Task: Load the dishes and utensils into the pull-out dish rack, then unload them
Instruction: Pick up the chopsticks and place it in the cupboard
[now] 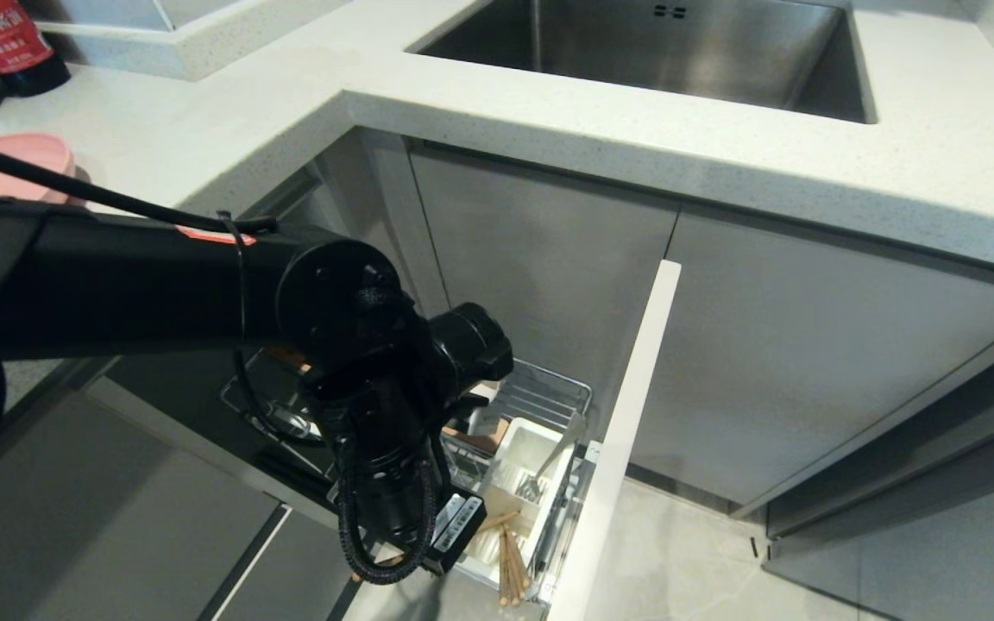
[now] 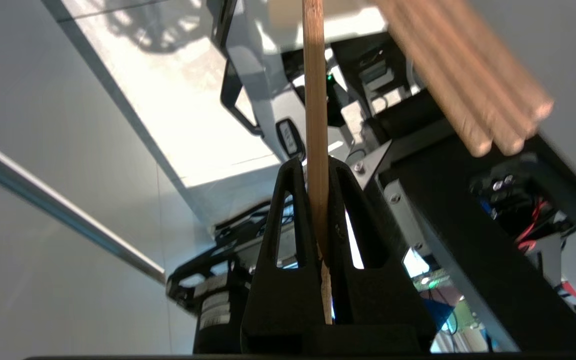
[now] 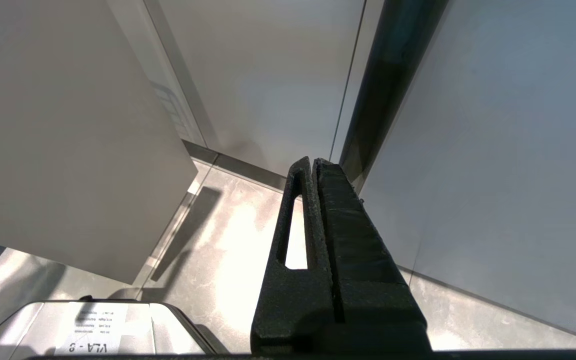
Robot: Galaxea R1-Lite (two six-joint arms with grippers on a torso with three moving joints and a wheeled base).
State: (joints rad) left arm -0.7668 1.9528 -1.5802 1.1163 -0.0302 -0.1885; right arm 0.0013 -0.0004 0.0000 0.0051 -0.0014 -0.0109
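- Look to the left first. One pink bowl sits on the counter at about 9 o'clock. It is not in the rack, so you can't tell if it is waiting to go in or has come out.
- Next comes your left gripper, low in the middle. Its jaws are squeezed tight on the chopsticks. They look like a thin pair pressed together, but you can't count them for sure.
- Beside them you see a bundle of chopsticks, at least three, blurry and close.
- At about 5 o'clock the pull-out dish rack stands open. Its white utensil box holds one steel fork.
- You can't see the spoon.
- Far to the right, your right gripper rests with its jaws pressed together, holding nothing, near the floor.
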